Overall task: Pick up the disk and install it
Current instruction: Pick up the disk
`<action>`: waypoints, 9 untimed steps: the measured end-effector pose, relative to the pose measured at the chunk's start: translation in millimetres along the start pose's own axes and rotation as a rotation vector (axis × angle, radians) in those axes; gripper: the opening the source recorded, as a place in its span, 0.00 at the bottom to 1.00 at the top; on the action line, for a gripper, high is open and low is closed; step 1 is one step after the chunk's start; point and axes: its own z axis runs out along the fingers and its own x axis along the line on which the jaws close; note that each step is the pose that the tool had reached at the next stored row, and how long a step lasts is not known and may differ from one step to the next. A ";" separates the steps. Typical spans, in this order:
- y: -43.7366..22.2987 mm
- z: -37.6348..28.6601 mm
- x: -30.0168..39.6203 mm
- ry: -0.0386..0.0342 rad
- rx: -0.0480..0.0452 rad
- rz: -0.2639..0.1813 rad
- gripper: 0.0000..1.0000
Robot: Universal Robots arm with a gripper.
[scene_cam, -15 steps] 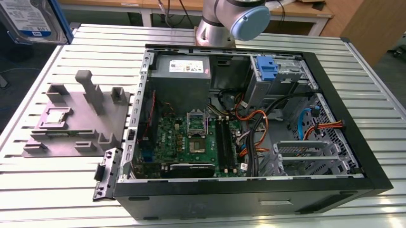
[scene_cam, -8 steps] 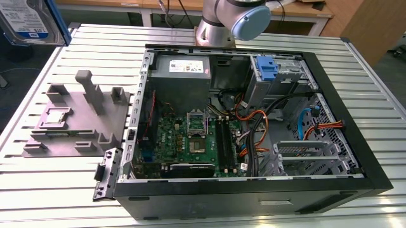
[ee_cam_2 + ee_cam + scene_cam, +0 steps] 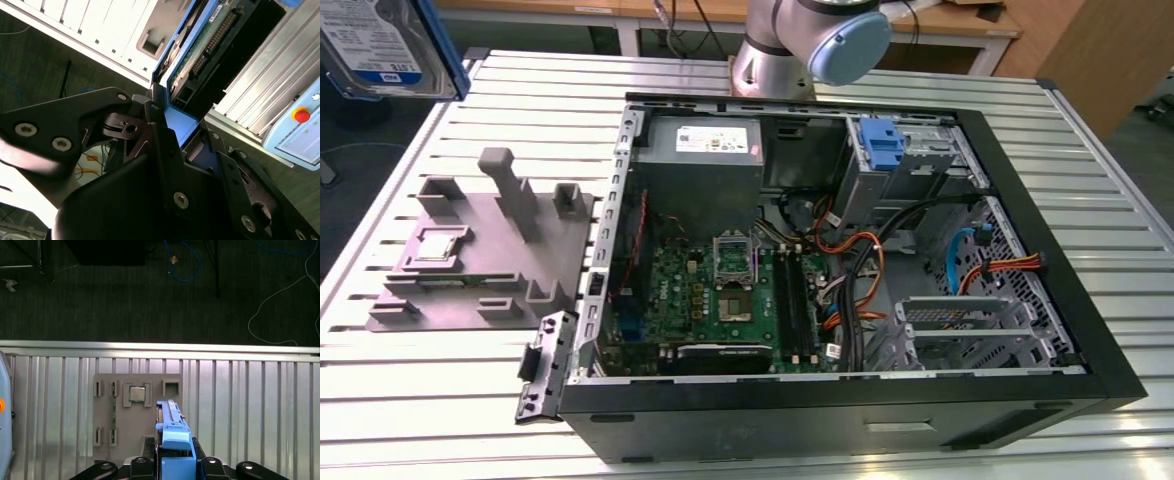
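Note:
The disk point(image 3: 380, 45), silver-grey with a white-and-blue label and blue side rails, hangs high at the exterior view's top left, beyond the table's edge. In the first wrist view I see it edge-on point(image 3: 170, 425), its blue rail clamped in my gripper point(image 3: 175, 460), above the grey fixture. The second wrist view shows my gripper point(image 3: 182, 135) shut on the blue end of the disk point(image 3: 200, 50), whose green circuit board faces the camera.
The open computer case point(image 3: 1067, 260) lies on the slatted table point(image 3: 440, 400), with a blue bracket point(image 3: 883, 145) in its drive bay and a grey power supply point(image 3: 700, 145) beside it. A grey fixture point(image 3: 480, 250) stands left of the case. A pendant with a red button point(image 3: 300, 130) lies nearby.

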 end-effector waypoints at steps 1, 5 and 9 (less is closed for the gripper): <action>-1.0 0.0 0.0 0.0000 0.0000 0.000 0.36; -5.5 -0.1 0.0 0.0000 0.0000 0.000 0.36; -6.2 -0.1 0.0 0.0000 0.0000 0.000 0.36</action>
